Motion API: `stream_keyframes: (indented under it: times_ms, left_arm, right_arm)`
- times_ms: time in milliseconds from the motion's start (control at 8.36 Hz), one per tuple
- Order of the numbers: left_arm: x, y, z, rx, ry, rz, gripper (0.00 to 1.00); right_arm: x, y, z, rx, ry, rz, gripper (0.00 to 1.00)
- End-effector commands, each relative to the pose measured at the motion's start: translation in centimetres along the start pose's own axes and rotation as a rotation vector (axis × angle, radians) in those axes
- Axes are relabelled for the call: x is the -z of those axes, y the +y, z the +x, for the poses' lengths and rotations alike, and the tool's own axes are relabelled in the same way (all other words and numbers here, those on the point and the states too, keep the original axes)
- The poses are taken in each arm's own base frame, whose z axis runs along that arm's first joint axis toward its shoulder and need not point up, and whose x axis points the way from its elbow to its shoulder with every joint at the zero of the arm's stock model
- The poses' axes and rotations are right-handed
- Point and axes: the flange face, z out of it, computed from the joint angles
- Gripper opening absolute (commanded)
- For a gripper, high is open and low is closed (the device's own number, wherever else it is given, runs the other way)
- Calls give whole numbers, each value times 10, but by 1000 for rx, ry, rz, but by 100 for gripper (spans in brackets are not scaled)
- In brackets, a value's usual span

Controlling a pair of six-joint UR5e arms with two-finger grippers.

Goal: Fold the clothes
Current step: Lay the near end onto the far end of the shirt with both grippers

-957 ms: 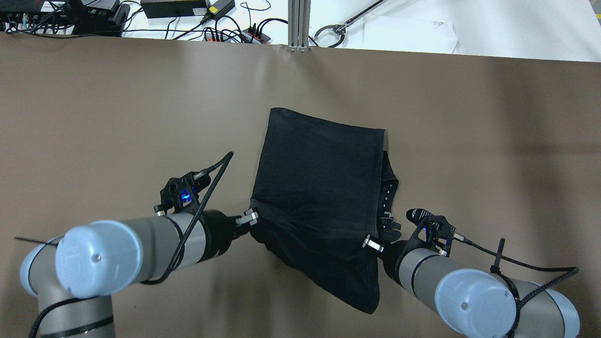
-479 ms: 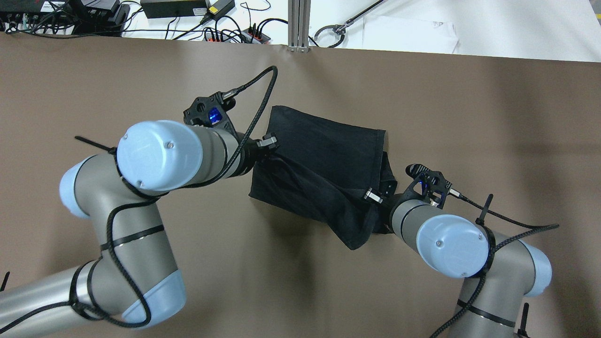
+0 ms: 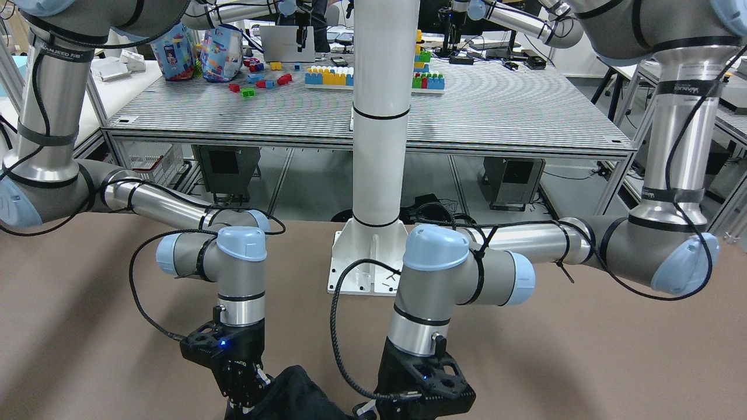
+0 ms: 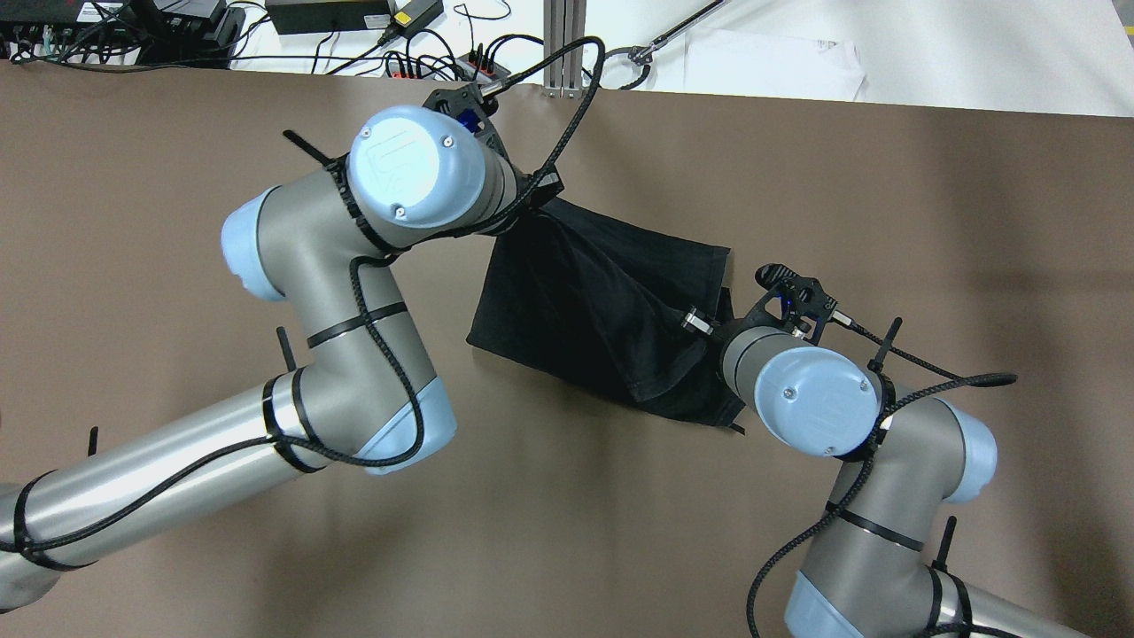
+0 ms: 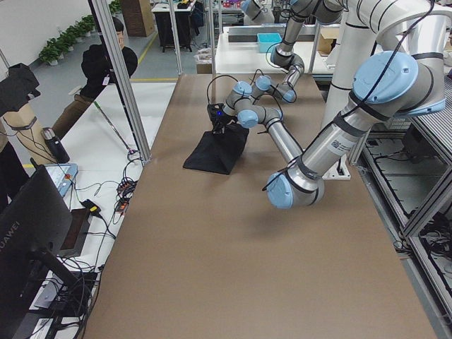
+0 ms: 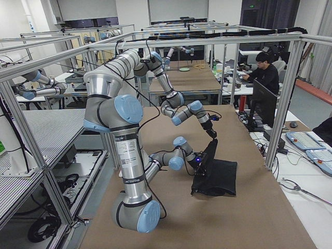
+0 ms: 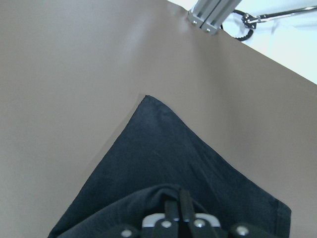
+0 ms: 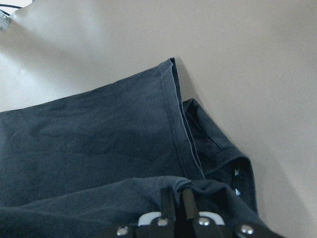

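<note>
The black garment (image 4: 602,292) lies mid-table, its near edge lifted and carried over its flat far part. My left gripper (image 4: 542,197) is shut on one lifted corner near the garment's far left corner, mostly hidden under its wrist. In the left wrist view the closed fingers (image 7: 184,206) pinch black fabric (image 7: 198,158). My right gripper (image 4: 700,322) is shut on the other lifted corner at the garment's right side. In the right wrist view its fingers (image 8: 187,203) pinch fabric above the hemmed layer (image 8: 99,134). A second layer sticks out at the right (image 8: 218,144).
An aluminium post (image 4: 564,49) stands at the table's far edge, with cables and power bricks (image 4: 416,44) and a white sheet (image 4: 771,66) beyond it. The brown tabletop (image 4: 930,221) surrounds the garment. A seated person (image 6: 265,72) is past the table end.
Both arms have carried the garment's near edge away from the robot over the far part. The left gripper went far toward the back left corner; the right moved less.
</note>
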Motion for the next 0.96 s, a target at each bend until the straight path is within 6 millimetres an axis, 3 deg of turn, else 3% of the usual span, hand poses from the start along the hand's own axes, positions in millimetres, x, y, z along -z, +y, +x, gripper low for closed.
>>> stream_keyframes:
  times_ms: [0,359,479,598,718,838]
  left_arm:
    - [-49,-34,14,-37,-84,30,0]
    - [-118,-43,-4,-73,-82,34,0]
    - [-132,-43,-9,-75,-56,35,0]
    - [-136,-40,-11,-88,-37,33,60]
    - [-133,-39,-8,-116,-14,36,100]
    - [-121,-46,0,-114,47,37,100]
  right_arm:
    - [-55,-16,-25,-6,64,46,0]
    - [-105,-22,-7,60,69,57,0]
    - [-112,-26,-4,68,58,60,6]
    - [-110,-40,-6,55,54,75,63]
    - [-102,-65,-19,65,39,35,89]
    - [-86,-95,-32,32,12,-63,91]
